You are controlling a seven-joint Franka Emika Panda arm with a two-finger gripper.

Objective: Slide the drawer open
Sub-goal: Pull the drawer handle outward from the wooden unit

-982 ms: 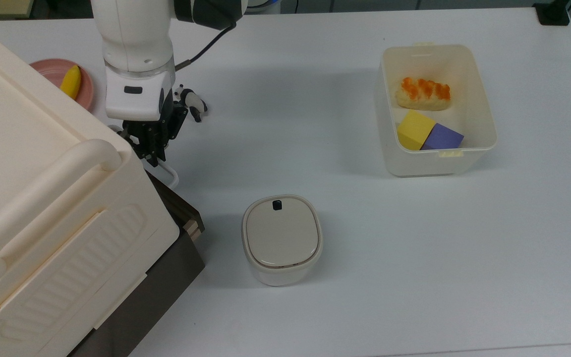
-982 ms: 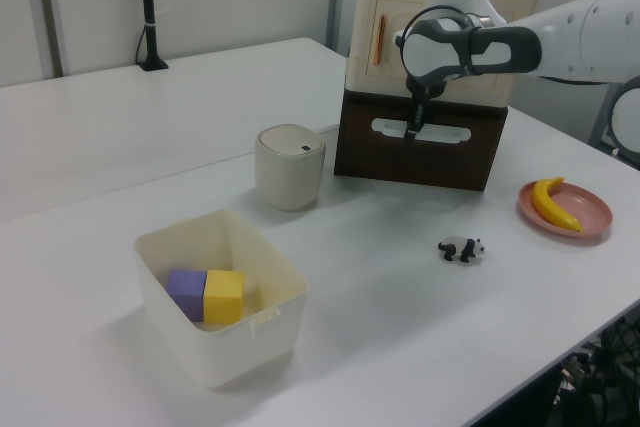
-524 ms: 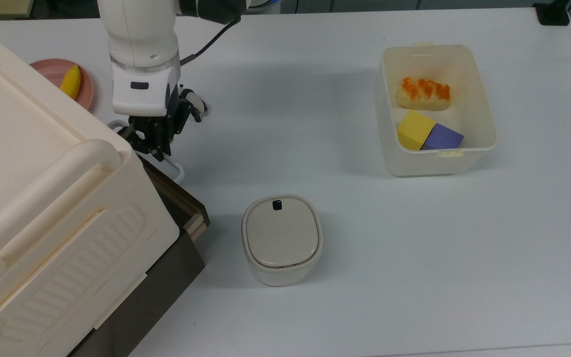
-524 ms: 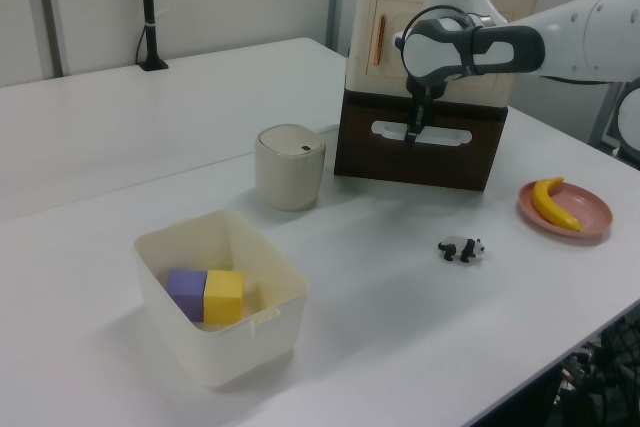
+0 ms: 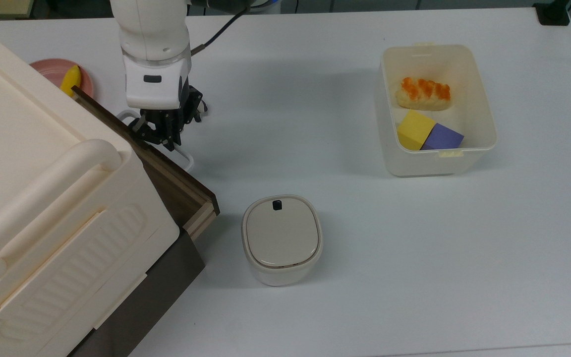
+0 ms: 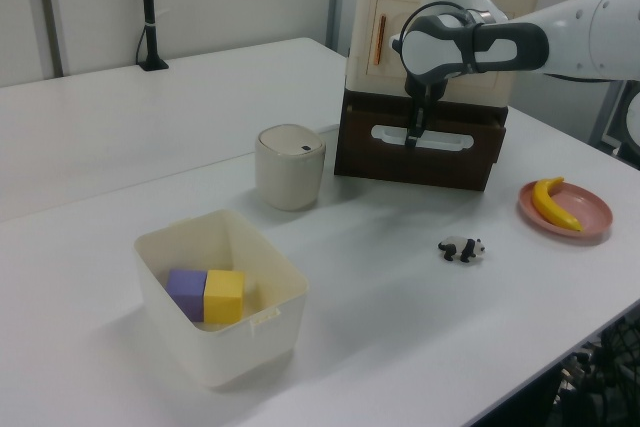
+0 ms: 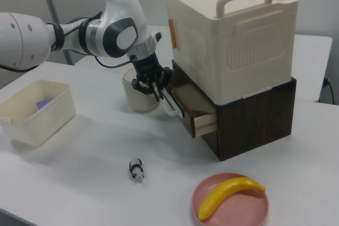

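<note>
My fingers (image 5: 164,135) in the top view sit closed on the white loop handle (image 5: 182,157) of the drawer (image 5: 179,186), which juts partly out from under the cream cabinet (image 5: 42,198); it looks a stiff, light wooden box, and the handle is the only sensible hold. In the left view, the drawer (image 6: 420,152) faces open desk (image 6: 380,247), the panda toy (image 6: 461,248) well off. In the right view, the drawer (image 7: 193,110) has free room ahead, though the lidded pot (image 7: 139,96) stands near its path.

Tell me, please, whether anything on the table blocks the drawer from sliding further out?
Nothing visible does. The tool is at the handle of the drawer; the panda toy and lidded canister sit clear of its path.
</note>
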